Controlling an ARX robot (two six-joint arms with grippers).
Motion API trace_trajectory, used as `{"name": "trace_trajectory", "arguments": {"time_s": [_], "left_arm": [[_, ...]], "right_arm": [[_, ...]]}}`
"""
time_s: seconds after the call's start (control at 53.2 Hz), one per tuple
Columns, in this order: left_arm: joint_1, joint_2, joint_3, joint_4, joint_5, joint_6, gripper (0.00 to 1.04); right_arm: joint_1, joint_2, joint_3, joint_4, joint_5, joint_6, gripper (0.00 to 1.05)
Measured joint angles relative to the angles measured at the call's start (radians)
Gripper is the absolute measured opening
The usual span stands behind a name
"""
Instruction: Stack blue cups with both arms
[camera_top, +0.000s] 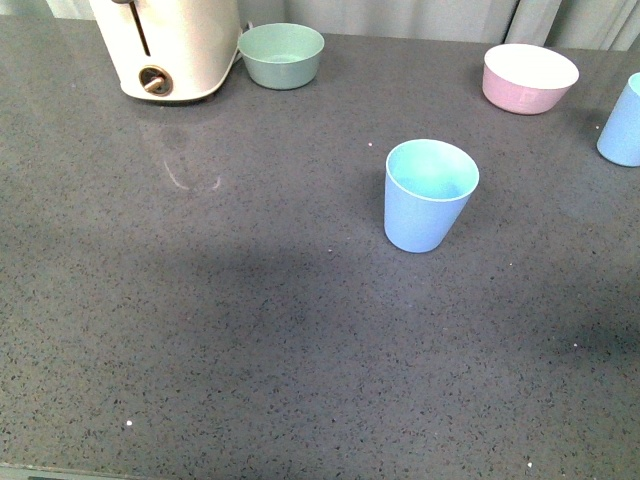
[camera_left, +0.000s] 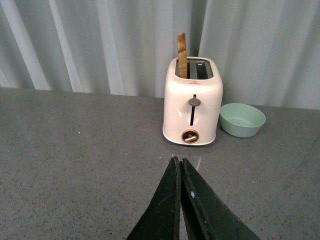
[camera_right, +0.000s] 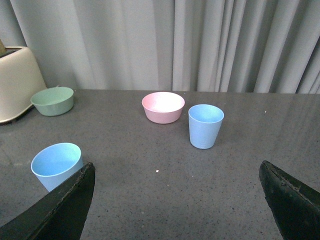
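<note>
STACKING YET TO START: Nearest the robot, the left end effector (camera_left: 179, 200) has its two black fingers pressed together on nothing. The right end effector (camera_right: 176, 172) hangs over the desk (camera_top: 200, 350) with its fingers spread wide, also empty.

The nearer blue cup (camera_top: 430, 195) stands upright, mouth up, near the middle of the desk. The farther blue cup (camera_top: 622, 125) stands upright at about two o'clock from it, well apart and partly cut off by the frame's edge. Neither is gripped.

The step in hand looks like the reach for the cups. The left end effector would have to open before it can take anything. Each arm would probably do best to take the cup on its own side, closing squarely across the wall just below the rim. One cup should then be held steady and level while the other is lifted clear of its rim, centred over the mouth and lowered straight. A tilted entry risks catching the rim or tipping the lower cup.

Both cups are matte pale-blue plastic, handleless, tapering to a narrower base, with lighter aqua insides. The smooth walls seem likely to offer little bite, and the taper should guide one cup into the other. The desk is dark grey, speckled and faintly glossy.

Beyond the nearer cup, a smooth pink bowl (camera_top: 530, 78) sits at one o'clock. A mint-green bowl (camera_top: 282, 55) sits at eleven and a glossy cream toaster (camera_top: 175, 45) at ten, with a slice of bread (camera_left: 182, 55) standing in its slot. A pleated grey curtain (camera_right: 225, 45) closes the far edge.
</note>
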Motion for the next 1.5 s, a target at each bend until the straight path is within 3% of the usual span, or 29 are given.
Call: {"name": "trace_trajectory", "arguments": {"time_s": [0.113,0.225,0.564,0.676,1.503], "left_arm": [[0.048,-0.06,-0.035,-0.025,0.072,0.002,0.02],[0.08,-0.119,-0.064,-0.056,0.076,0.002,0.02],[0.082,-0.295,-0.123,-0.172,0.083,0.002,0.02],[0.082,-0.316,-0.163,-0.145,0.083,0.003,0.02],[0.082,-0.727,-0.164,-0.541,0.083,0.003,0.02]], "right_arm": [[0.0,0.0,0.0,0.0,0.0,0.0,0.96],[0.0,0.0,0.0,0.0,0.0,0.0,0.96],[0.0,0.0,0.0,0.0,0.0,0.0,0.96],[0.0,0.0,0.0,0.0,0.0,0.0,0.96],[0.0,0.0,0.0,0.0,0.0,0.0,0.96]]}}
